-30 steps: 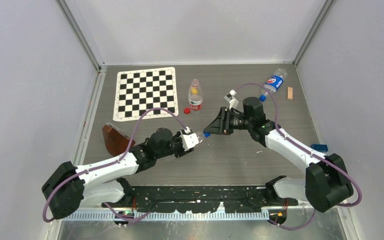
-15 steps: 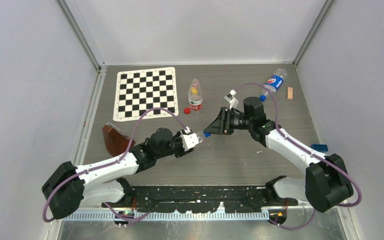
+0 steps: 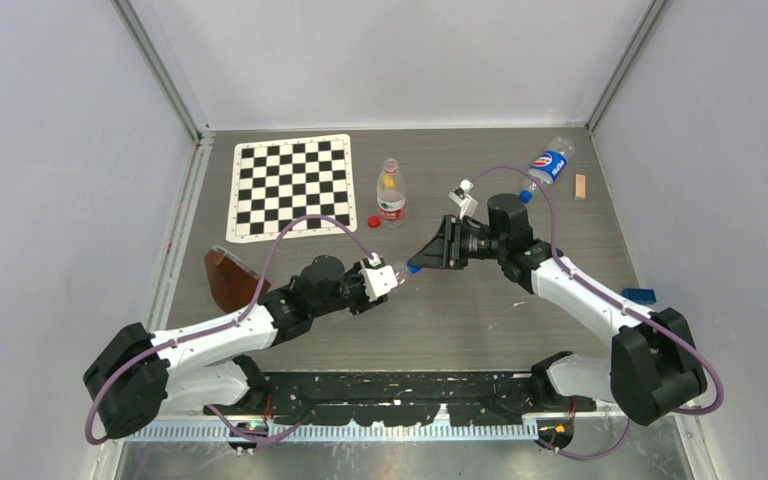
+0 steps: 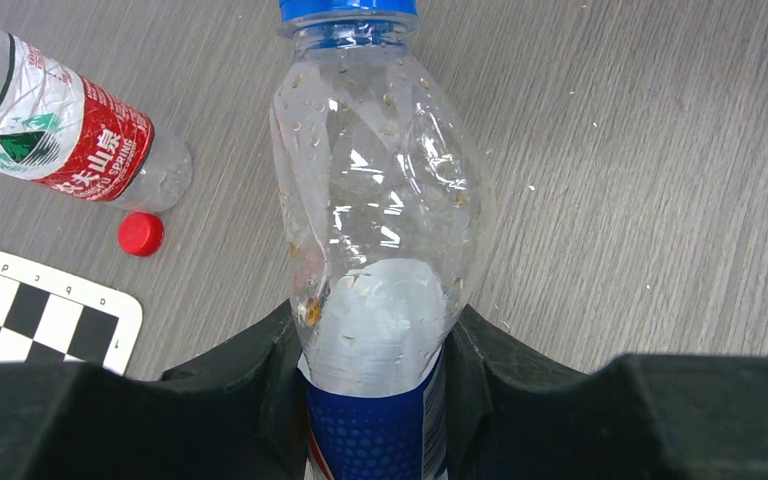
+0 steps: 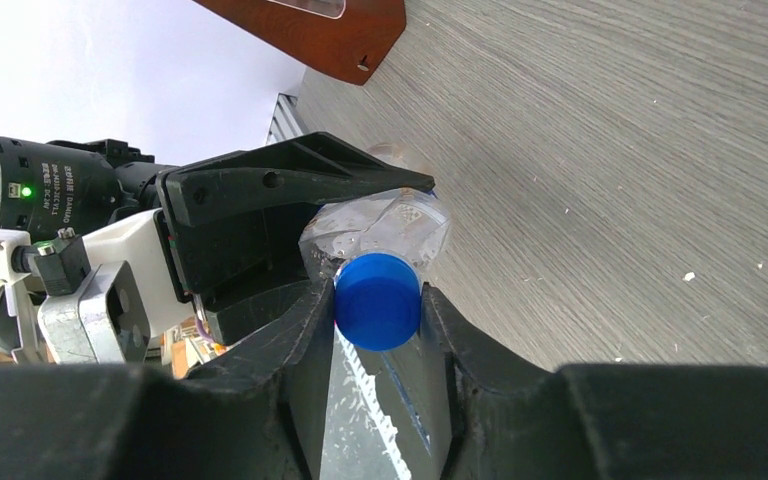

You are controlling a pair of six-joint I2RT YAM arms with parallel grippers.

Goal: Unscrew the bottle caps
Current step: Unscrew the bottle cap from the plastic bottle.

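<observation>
My left gripper (image 4: 375, 340) is shut on the body of a clear blue-labelled bottle (image 4: 380, 200) and holds it above the table, neck pointing right. My right gripper (image 5: 377, 305) is shut on that bottle's blue cap (image 5: 377, 300); the two grippers meet at mid-table (image 3: 413, 268). A red-labelled bottle (image 3: 390, 192) stands uncapped behind them, its red cap (image 3: 373, 222) on the table beside it. A second blue-labelled bottle (image 3: 550, 163) lies at the back right with its blue cap (image 3: 525, 197) on its neck.
A checkerboard mat (image 3: 293, 185) lies at the back left. A brown object (image 3: 230, 280) sits left of my left arm. A small wooden block (image 3: 580, 186) and a blue brick (image 3: 640, 295) lie at the right.
The right gripper has closed slightly. Both grippers keep their hold on the bottle and its cap.
</observation>
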